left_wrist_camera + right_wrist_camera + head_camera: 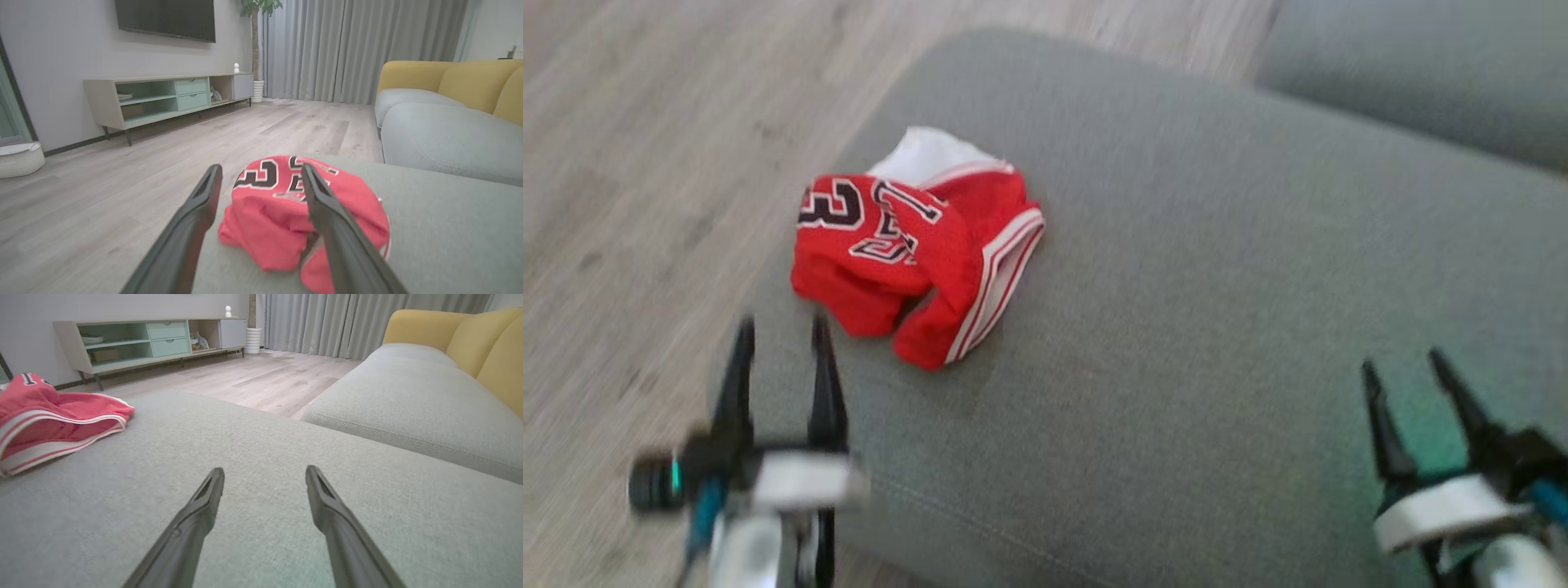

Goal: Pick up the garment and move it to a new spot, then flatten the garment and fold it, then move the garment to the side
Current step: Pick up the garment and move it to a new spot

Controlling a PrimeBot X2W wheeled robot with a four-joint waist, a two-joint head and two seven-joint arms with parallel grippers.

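Garment, a crumpled red jersey with white trim and dark numerals, lies heaped near the left edge of a grey sofa cushion.

At far left, pale wood floor runs alongside the cushion. My left hand sits at the cushion's near left corner, its two dark fingers spread apart and holding nothing, their tips just short of the jersey's near side; the head view is blurred, but a gap shows between them and the cloth. In the left wrist view, the same fingers frame the red heap, with a low cabinet and a wall-mounted television across the room and grey curtains further right.

The middle of the cushion is bare grey fabric. At lower right, my right hand hangs over it, well apart from the jersey, fingers likewise spread and empty. In the right wrist view, the jersey lies at far left, its striped hem facing the camera. A second grey cushion and a yellow backrest are at right.
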